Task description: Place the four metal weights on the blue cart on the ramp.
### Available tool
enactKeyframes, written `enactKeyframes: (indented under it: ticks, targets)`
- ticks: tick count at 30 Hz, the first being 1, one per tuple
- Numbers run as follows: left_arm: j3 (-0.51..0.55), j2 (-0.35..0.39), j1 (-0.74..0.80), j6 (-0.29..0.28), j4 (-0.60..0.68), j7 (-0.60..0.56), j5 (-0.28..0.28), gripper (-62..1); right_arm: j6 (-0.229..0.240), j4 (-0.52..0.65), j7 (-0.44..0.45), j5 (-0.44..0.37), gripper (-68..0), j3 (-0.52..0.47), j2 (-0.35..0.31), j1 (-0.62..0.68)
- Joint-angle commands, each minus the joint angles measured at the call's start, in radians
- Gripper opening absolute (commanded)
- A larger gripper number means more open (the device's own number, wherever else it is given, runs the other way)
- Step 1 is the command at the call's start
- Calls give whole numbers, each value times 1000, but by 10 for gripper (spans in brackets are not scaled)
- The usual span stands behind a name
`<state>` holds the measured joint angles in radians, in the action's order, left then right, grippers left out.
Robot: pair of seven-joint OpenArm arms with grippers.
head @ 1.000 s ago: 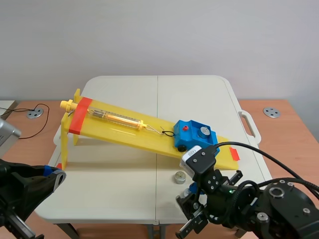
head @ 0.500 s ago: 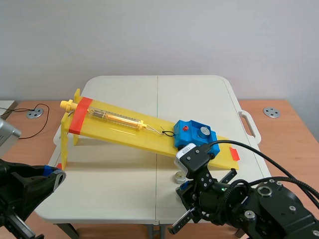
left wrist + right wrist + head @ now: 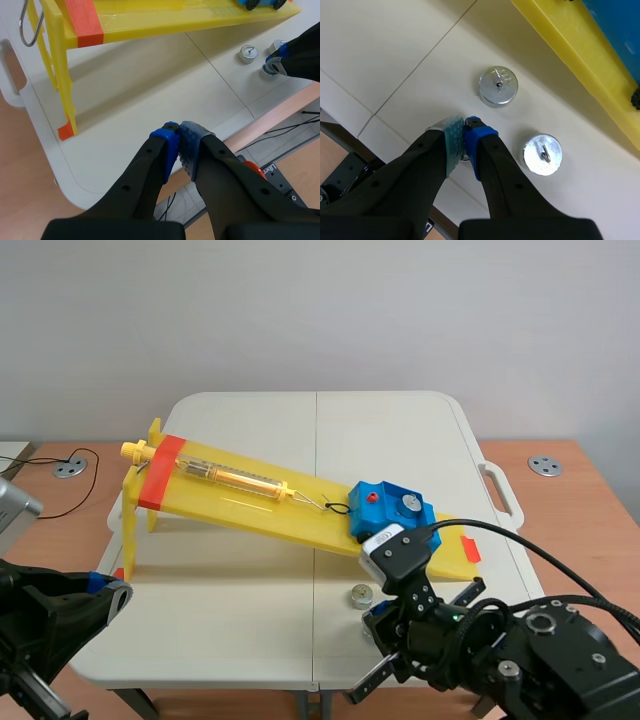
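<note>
The left gripper rests pinched shut on nothing by the near table edge. The right gripper looks clamped on one metal weight — the pick-up step. Two loose weights, knobbed silver discs, lie just beyond. Next comes a straight lift to the blue cart, low on the yellow ramp — one weight already aboard.
</note>
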<state>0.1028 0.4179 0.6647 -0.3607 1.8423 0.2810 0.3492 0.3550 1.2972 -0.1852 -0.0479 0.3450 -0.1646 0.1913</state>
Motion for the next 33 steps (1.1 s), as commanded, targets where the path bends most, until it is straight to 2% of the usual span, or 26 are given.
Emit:
enactKeyframes:
  ticks: [1, 10, 17, 20, 25, 33]
  targets:
    - [14, -5, -14, -10, 67, -96, 74, -575, -22, 188, 62, -97, -668, -58, -64, -11]
    - [14, -5, -14, -10, 67, -96, 74, -575, 14, 460, -44, -286, -668, -228, -108, 154]
    - [14, -5, -14, -10, 67, -97, 74, -575, 82, 601, -116, -533, -669, -422, -109, 219]
    - [14, -5, -14, -10, 67, -97, 74, -575, 83, 605, -117, -626, -669, -489, -100, 204]
    - [14, -5, -14, -10, 67, -96, 74, -575, 83, 597, -133, -640, -669, -553, -27, 126]
    - [14, -5, -14, -10, 67, -96, 74, -575, 84, 461, -135, -637, -669, -505, 39, -35]
